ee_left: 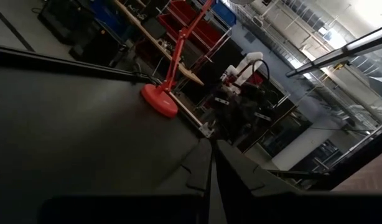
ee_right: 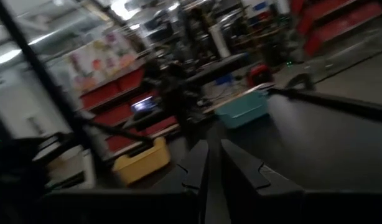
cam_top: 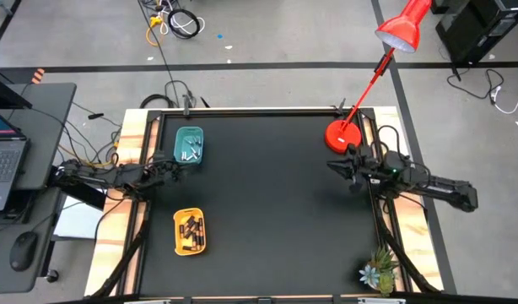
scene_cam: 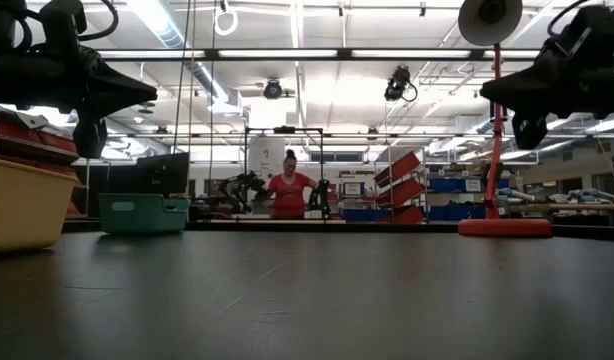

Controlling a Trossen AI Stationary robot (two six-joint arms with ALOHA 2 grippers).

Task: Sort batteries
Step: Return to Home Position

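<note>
The whitish-silver batteries (cam_top: 191, 152) lie in the teal tray (cam_top: 178, 143) at the table's far left. The dark batteries (cam_top: 192, 230) lie in the yellow tray (cam_top: 178, 232) at the near left. No battery shows on the bare black mat. My left gripper (cam_top: 170, 169) hangs shut above the left edge, between the two trays. My right gripper (cam_top: 333, 166) hangs shut above the right edge, near the lamp base. In the low view both trays (scene_cam: 142, 213) (scene_cam: 22, 205) stand on the mat, and the grippers (scene_cam: 87, 140) (scene_cam: 532, 125) are well above it.
A red desk lamp stands with its base (cam_top: 342, 135) on the far right of the mat, its arm slanting outward. A small potted plant (cam_top: 379, 272) sits at the near right corner. A person (scene_cam: 289, 192) stands in the room beyond. The mat's middle (cam_top: 276, 203) is bare.
</note>
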